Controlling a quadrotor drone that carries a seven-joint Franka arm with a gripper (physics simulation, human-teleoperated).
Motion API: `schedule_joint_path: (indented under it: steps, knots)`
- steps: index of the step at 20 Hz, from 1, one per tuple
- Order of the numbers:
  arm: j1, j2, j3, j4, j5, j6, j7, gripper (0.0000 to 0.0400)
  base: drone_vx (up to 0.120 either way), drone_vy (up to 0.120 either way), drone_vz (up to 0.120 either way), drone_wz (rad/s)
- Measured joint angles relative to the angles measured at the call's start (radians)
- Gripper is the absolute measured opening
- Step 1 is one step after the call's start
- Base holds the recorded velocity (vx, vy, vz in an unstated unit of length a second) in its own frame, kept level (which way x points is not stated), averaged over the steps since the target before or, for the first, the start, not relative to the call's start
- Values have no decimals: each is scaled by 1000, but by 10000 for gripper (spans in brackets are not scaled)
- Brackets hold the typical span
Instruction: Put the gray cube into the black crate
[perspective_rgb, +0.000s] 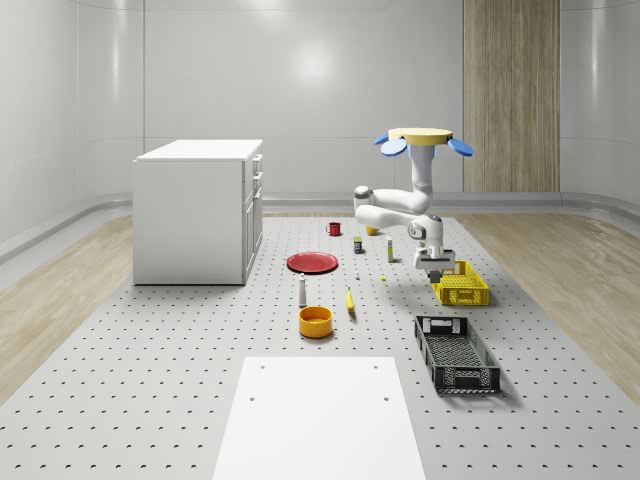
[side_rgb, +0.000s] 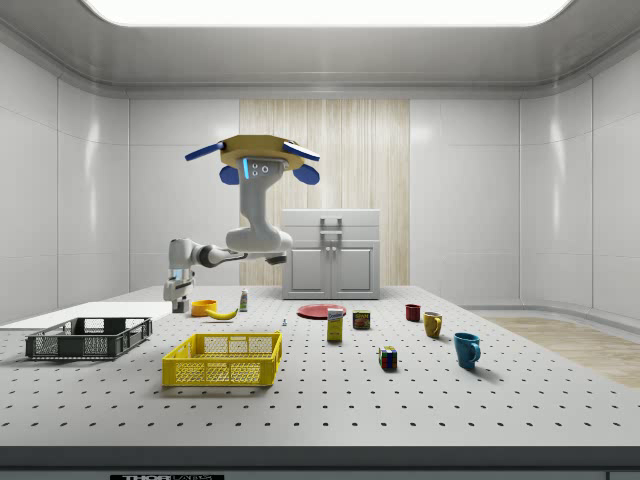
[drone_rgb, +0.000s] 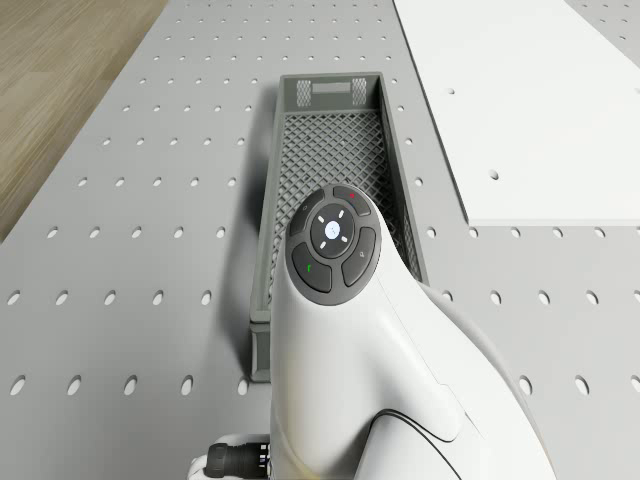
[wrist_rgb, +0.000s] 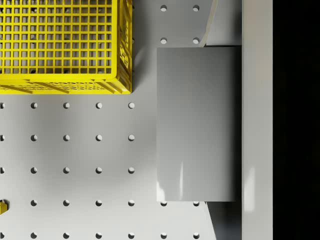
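Observation:
The gray cube (wrist_rgb: 197, 125) hangs above the perforated table, casting a shadow on it, pressed against one pale finger (wrist_rgb: 257, 125). My gripper (perspective_rgb: 432, 267) is shut on it, beside the near corner of the yellow crate (wrist_rgb: 60, 45). The drone (perspective_rgb: 422, 138) hovers over the table's right half, its arm reaching down and forward. The black crate (perspective_rgb: 457, 352) lies empty on the table, nearer the whole-scene camera than the yellow crate (perspective_rgb: 461, 286). In the side view the gripper (side_rgb: 179, 301) hangs just to the right of the black crate (side_rgb: 88, 337). The drone view shows the black crate (drone_rgb: 330, 150) beyond the arm.
A white cabinet (perspective_rgb: 199, 210) stands at the whole-scene view's left. A red plate (perspective_rgb: 312, 262), orange bowl (perspective_rgb: 315, 320), banana (perspective_rgb: 350, 300), small bottle (perspective_rgb: 302, 291), cans and mugs (side_rgb: 466, 349) dot the table's middle. A white sheet (perspective_rgb: 320, 415) lies at the front.

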Motion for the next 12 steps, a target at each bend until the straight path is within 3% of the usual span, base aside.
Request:
schedule_joint_path:
  steps: [12]
  knots:
    - [-2,-7,1,0,3,6,1,250,120,0,-3,0]
